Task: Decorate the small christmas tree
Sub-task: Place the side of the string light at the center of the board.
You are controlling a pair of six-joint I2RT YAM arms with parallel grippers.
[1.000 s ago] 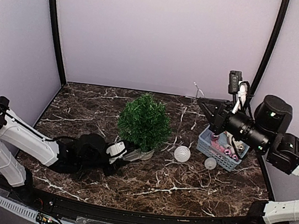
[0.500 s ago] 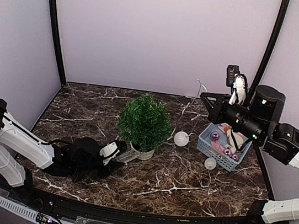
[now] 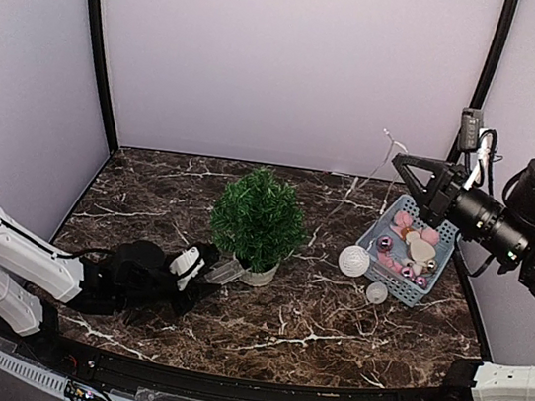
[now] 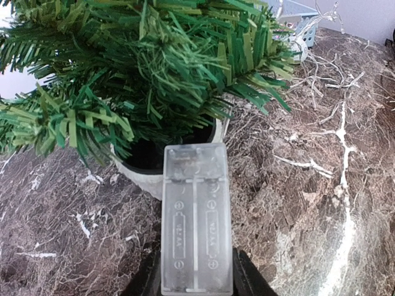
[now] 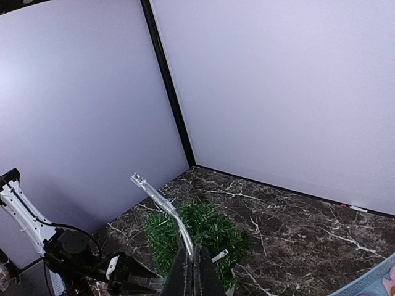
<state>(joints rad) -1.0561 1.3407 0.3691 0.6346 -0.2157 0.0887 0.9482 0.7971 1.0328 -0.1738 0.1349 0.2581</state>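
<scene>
Top external: tree (image 3: pixel 258 217) stands mid-table in a pale pot (image 3: pixel 259 276). Left gripper (image 3: pixel 200 267) lies low on the table, just near-left of the pot, clamped on a clear battery box (image 4: pixel 196 216) whose far end is against the pot. Right gripper (image 3: pixel 399 162) hangs high, well right of the tree, over the basket (image 3: pixel 398 282), pinched tight on a thin wire (image 5: pixel 162 203). White ball (image 3: pixel 354 261) is beside the basket.
</scene>
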